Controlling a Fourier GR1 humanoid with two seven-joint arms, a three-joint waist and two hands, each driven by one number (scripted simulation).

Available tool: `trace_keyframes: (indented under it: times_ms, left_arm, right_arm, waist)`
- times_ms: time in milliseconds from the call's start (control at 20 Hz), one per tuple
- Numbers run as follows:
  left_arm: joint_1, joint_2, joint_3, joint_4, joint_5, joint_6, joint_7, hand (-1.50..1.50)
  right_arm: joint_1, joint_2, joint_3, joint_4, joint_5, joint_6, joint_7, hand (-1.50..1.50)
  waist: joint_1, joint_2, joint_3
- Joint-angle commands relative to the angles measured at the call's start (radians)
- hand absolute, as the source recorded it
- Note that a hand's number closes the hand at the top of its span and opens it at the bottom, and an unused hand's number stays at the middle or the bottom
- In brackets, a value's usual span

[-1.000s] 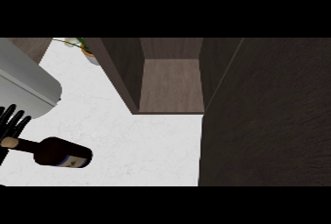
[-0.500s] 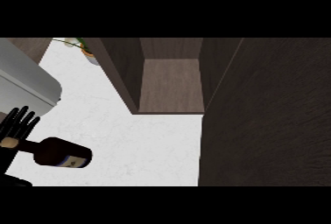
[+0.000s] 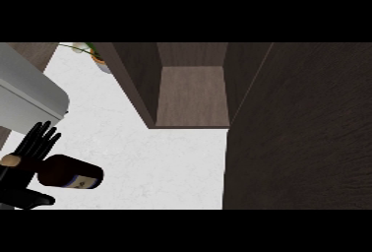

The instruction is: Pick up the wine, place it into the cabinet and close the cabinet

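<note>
White, faintly veined counter (image 3: 160, 167) fills the middle of your head view. Beyond it the cabinet (image 3: 193, 96) stands open, showing you its brown floor between dark side walls. A broad dark wood panel (image 3: 305, 138) takes up the whole right side of the view.

Look to the lower left corner for your left hand (image 3: 20, 183). Its fingers (image 3: 40, 140) are straight and slightly fanned, pointing up the view toward a pale grey appliance (image 3: 25, 98) on the counter's left. None of them curls round anything. The thumb (image 3: 33, 199) juts out low, toward the right, under the bottle.

The wine bottle (image 3: 71, 173) lies tilted across that hand. Its tan top (image 3: 9, 160) is at the left edge, over the palm. Its dark body reaches right over the counter, with a pale label (image 3: 85, 181) on the lower end. The neck crosses the palm, but you cannot tell whether the thumb presses the glass. The bottle is well apart from the cabinet opening.

A small potted plant (image 3: 91, 51) shows at the counter's far edge. Your right hand appears nowhere.
</note>
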Motion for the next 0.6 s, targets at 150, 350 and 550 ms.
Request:
trace_keyframes:
  times_ms: [150,350,550]
  left_arm:
    - [-0.062,0.014,-0.043,0.239,-0.112,0.010,-0.218,-1.50]
    - [-0.069,-0.005,-0.092,0.267,-0.150,0.034,-0.281,-1.50]
    - [-0.089,-0.015,-0.122,0.294,-0.168,0.081,-0.293,-1.50]
  right_arm:
    - [-0.012,0.016,0.030,-0.021,0.017,-0.015,0.022,-1.50]
    - [0.056,0.010,0.008,-0.001,0.015,0.039,-0.067,-1.50]
    - [-0.020,0.024,0.004,0.074,0.059,0.008,-0.078,-1.50]
  waist:
    - [-0.002,0.001,-0.001]
    - [-0.005,0.001,-0.001]
    - [0.001,0.001,0.000]
